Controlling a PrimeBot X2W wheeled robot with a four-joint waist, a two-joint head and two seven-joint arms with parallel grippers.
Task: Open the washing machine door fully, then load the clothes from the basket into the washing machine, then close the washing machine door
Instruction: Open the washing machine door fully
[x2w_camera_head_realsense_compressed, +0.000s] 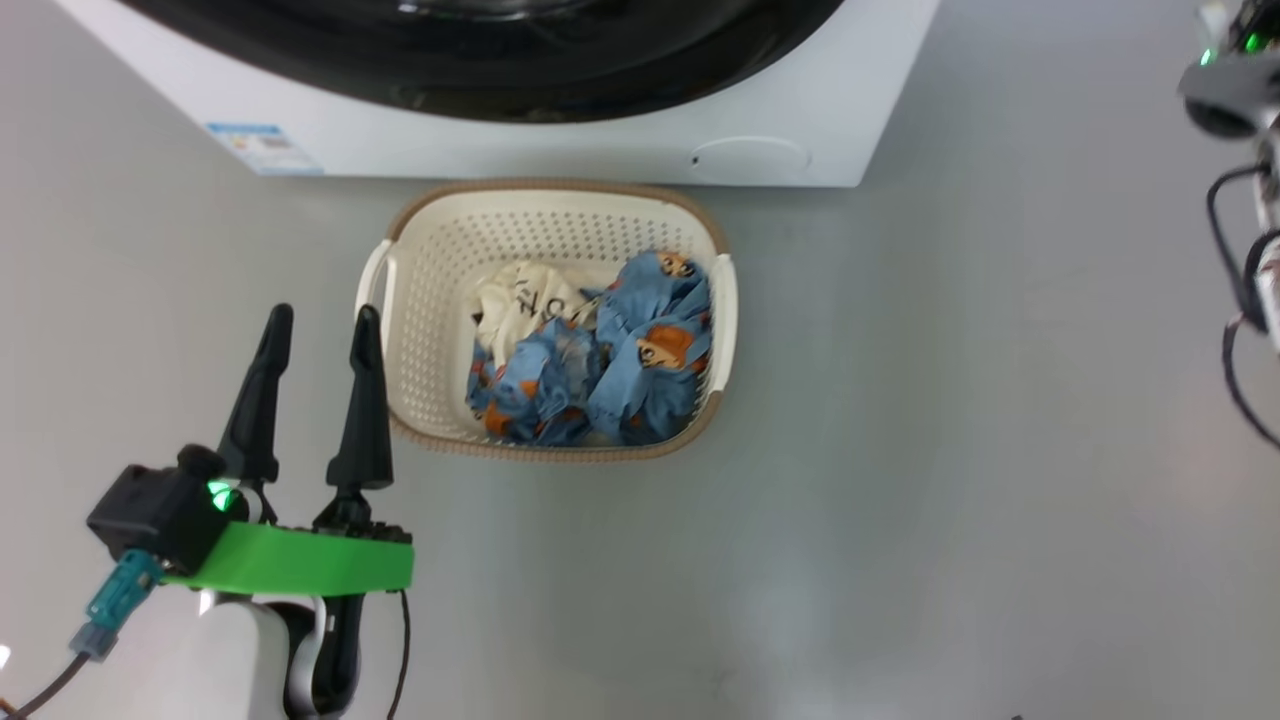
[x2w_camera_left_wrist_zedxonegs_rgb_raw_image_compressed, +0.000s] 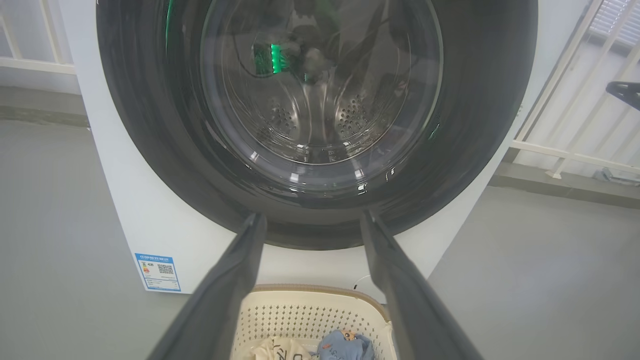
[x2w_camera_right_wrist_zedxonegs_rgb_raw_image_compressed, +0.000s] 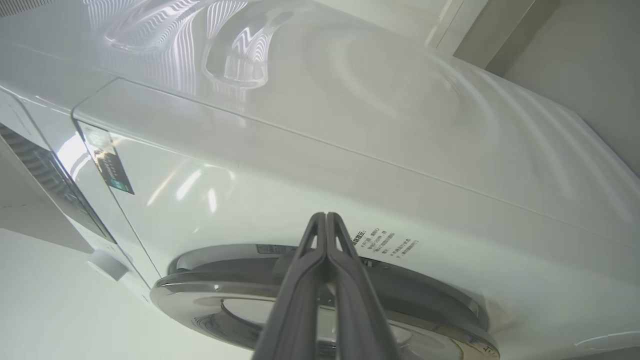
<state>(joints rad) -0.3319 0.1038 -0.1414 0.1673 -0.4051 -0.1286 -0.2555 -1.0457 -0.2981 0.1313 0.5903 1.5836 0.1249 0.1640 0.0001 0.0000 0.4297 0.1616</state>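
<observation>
**A:** What is nearest?

**B:** The left tool (x2w_camera_head_realsense_compressed: 325, 312), with its two long dark fingers spread wide and nothing between them. It hangs over the grey floor (x2w_camera_head_realsense_compressed: 900, 500), just left of the small cream-white perforated plastic basket (x2w_camera_head_realsense_compressed: 440, 300) with the brown woven-look rim.

**A:** And the clothes?

**B:** The soft blue garments printed with orange-brown bears (x2w_camera_head_realsense_compressed: 610, 365) are heaped in the basket's right half, down to its near edge. A cream-white piece with black lettering (x2w_camera_head_realsense_compressed: 520, 300) lies at their left.

**A:** Beyond that?

**B:** The white boxy washing machine (x2w_camera_head_realsense_compressed: 600, 150) stands just behind the basket's far rim. It has a blue label sticker (x2w_camera_head_realsense_compressed: 262, 148) at its lower left and a round white filter cap (x2w_camera_head_realsense_compressed: 750, 158) at its lower right.

**A:** The door?

**B:** The large round glossy black door (x2w_camera_left_wrist_zedxonegs_rgb_raw_image_compressed: 150, 150) lies flat against the machine's front, and the steel drum shows through its glass.

**A:** The other tool?

**B:** The right tool (x2w_camera_right_wrist_zedxonegs_rgb_raw_image_compressed: 325, 216) has its fingers pressed together, holding nothing. It points at the machine's front above the door's rim.
</observation>
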